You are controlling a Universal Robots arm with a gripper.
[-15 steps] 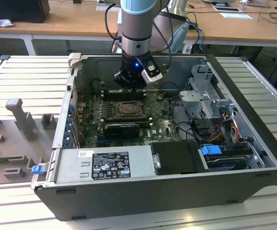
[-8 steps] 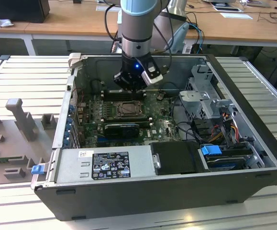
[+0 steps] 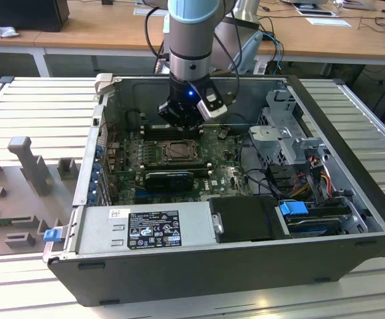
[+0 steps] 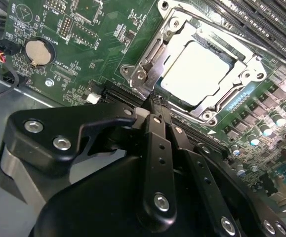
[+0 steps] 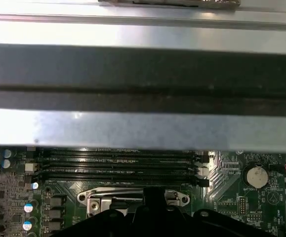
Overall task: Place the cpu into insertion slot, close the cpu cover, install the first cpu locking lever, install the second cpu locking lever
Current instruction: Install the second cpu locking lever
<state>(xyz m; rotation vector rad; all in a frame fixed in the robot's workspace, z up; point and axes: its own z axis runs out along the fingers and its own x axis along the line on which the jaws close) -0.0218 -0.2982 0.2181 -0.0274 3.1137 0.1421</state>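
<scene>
Not much can actually be read here. A black label (image 3: 153,229) packed with white print and symbols is stuck on the power supply housing (image 3: 192,211), with a small white sticker (image 3: 117,213) beside it, but no word can be made out on either. Tiny white silkscreen lettering is scattered over the green motherboard (image 4: 83,29) around the coin cell battery (image 4: 38,52) in both wrist views, mostly too small to be deciphered.
</scene>
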